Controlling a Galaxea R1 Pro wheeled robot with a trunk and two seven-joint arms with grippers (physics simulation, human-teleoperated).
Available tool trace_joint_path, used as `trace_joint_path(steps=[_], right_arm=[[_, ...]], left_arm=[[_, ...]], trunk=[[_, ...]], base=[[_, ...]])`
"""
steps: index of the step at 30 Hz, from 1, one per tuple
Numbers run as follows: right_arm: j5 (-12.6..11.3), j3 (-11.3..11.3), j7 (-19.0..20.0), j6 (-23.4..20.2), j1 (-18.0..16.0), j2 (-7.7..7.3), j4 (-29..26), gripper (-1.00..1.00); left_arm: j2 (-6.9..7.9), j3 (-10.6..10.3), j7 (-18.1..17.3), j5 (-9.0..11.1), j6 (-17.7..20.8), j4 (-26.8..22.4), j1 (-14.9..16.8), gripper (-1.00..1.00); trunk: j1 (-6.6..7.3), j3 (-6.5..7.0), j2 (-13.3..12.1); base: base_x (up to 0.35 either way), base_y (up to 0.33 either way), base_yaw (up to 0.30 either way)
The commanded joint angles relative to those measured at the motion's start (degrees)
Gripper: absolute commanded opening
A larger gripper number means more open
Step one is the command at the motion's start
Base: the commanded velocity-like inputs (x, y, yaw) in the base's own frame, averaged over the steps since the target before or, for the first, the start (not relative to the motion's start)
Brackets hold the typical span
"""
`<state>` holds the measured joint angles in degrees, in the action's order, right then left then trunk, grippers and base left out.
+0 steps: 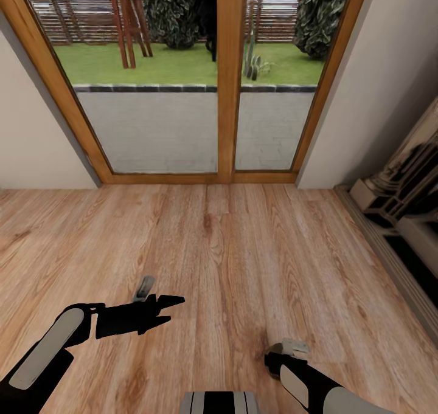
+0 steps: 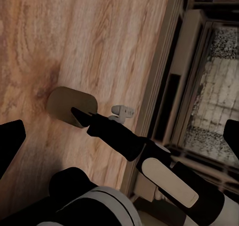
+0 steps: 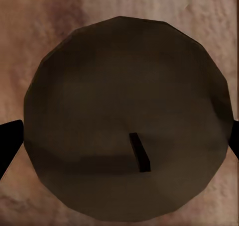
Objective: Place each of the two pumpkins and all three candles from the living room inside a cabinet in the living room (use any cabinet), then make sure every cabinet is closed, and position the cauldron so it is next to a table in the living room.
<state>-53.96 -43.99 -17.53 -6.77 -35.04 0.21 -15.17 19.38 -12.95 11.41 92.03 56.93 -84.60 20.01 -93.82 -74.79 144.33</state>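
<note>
The candle (image 3: 119, 111) is looking dull brown, round and faceted, with a short dark wick. The right gripper (image 3: 119, 131) is clamping its two sides above the wooden floor (image 1: 243, 250). The left gripper (image 1: 165, 309) is hanging apart, empty.

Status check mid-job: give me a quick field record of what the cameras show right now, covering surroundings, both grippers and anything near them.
surroundings: light wooden plank floor; wood-framed glass door ahead, garden beyond
right side: pale stepped structure with dark openings along the wall
left gripper: fingers apart, empty, above the floor
right gripper: pointing down at the floor, fingertips at the edges of its wrist view
under right gripper: dark brown round faceted object with a short dark stub; grip contact unclear
cabinet, table, cauldron: not identifiable here
</note>
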Motion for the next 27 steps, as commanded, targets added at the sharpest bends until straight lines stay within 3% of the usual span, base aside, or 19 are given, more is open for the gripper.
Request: trace_joint_path(steps=[1, 27], right_arm=[[-0.4, -0.4, -0.4, -0.3, 0.0, -0.04, -0.1, -1.00], [-0.4, -0.2, -0.4, -2.0, 0.0, -0.21, -0.9, -1.00]], left_arm=[[0.04, -0.1, 0.6, 0.6, 0.0, 0.0, 0.0, 1.00], [0.04, 0.0, 1.4, -0.3, -0.3, 0.7, 0.0, 1.00]], trunk=[[0.03, 0.19, 0.0], [0.70, 5.95, -0.3]], base=[[0.000, 0.000, 0.000], [0.000, 0.000, 0.000]])
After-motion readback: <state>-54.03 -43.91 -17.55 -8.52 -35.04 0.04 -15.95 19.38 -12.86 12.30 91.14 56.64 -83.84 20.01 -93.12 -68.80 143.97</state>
